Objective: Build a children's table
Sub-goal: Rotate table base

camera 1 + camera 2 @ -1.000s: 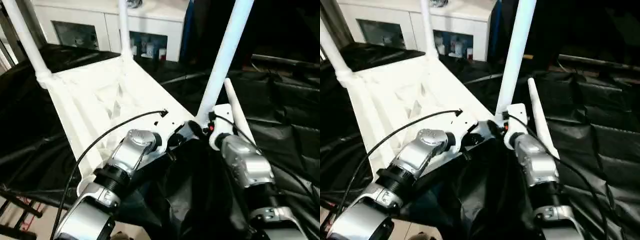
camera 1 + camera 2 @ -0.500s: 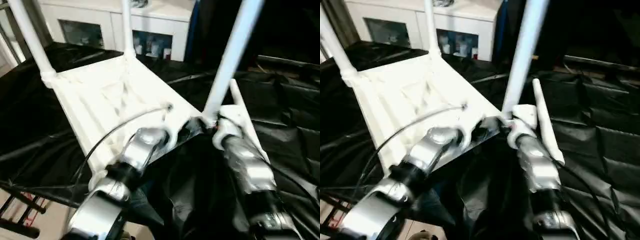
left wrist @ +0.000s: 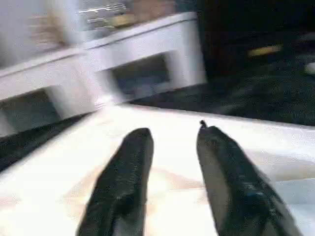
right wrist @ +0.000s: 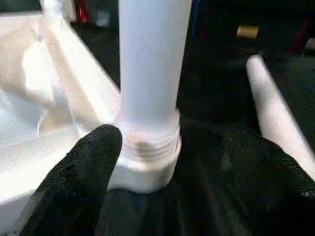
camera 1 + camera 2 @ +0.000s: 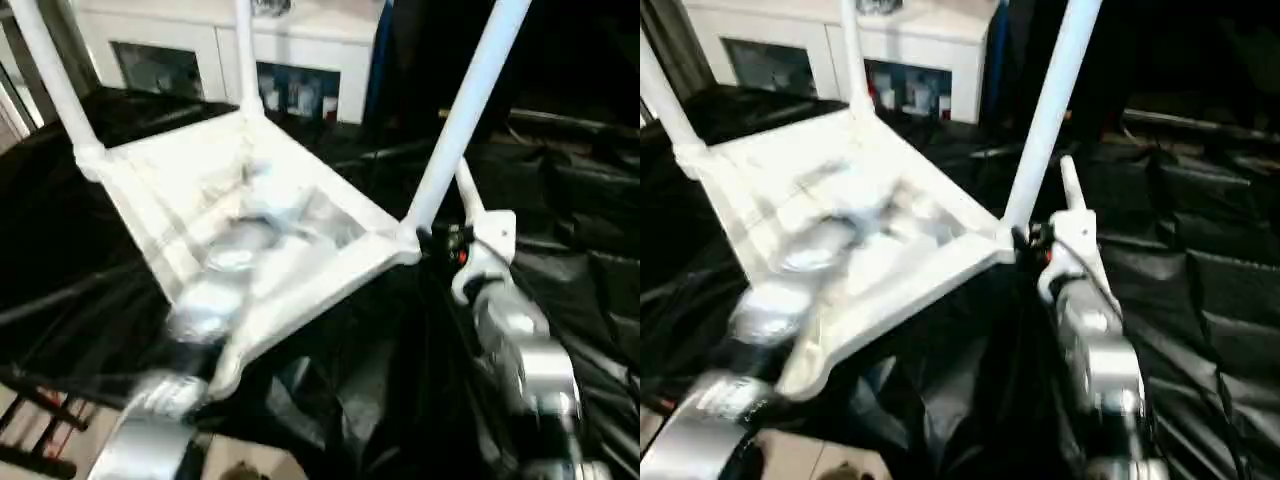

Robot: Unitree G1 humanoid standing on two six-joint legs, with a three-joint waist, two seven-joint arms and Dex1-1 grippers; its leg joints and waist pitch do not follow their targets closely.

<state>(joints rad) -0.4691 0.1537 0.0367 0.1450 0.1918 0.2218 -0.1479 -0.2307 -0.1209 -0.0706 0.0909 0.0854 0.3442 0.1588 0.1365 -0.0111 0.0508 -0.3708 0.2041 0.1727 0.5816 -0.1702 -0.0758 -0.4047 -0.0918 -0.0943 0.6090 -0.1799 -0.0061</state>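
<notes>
**Three legs up, one to go**

Our left gripper [image 3: 170, 162] hovers over the upturned tabletop [image 5: 290, 215] on the black desk [image 5: 590, 200], fingers apart, grasping nothing. Three legs stand: two far ones [image 5: 50, 75] [image 5: 243, 55], one near [image 5: 465, 105]. Our right gripper [image 4: 172, 162] brackets that near leg's socket, fingers released. A fourth leg [image 4: 275, 123] lies loose alongside. The risk: a bump tilts the near leg.

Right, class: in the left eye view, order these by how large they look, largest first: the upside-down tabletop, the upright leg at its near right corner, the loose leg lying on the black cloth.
1. Tabletop.
2. Upright leg, though nearness to the camera enlarges it.
3. Loose leg, partly hidden behind the right gripper, so its rank is unsure.
</notes>
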